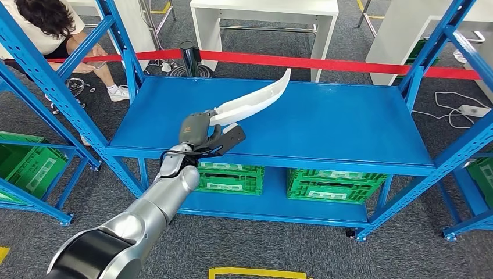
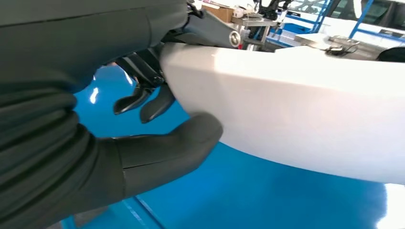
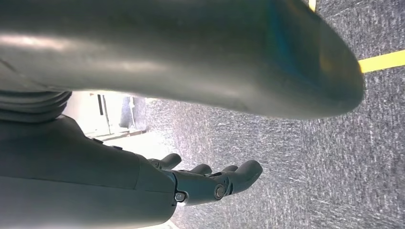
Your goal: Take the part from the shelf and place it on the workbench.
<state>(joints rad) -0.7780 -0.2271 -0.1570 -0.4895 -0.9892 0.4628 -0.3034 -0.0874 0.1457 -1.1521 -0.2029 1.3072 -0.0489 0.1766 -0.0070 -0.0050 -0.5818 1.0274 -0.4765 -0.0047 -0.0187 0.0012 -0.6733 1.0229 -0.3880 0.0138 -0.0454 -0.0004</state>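
While one white part (image 1: pixel 254 99) is held above the blue shelf (image 1: pixel 349 125), the left robot hand (image 1: pixel 204 135) grips its near end; right robot hand (image 3: pixel 210 183) hangs empty, fingers loosely apart. Two stacks of green crates (image 1: pixel 328 185) below.

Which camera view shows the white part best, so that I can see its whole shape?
The head view: the white part shows whole there, long and curved, one end in the left hand above the blue shelf. The left wrist view shows just a close stretch of its surface.

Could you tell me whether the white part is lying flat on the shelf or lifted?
Lifted: the left robot hand grips one end of the part; the far end angles up.
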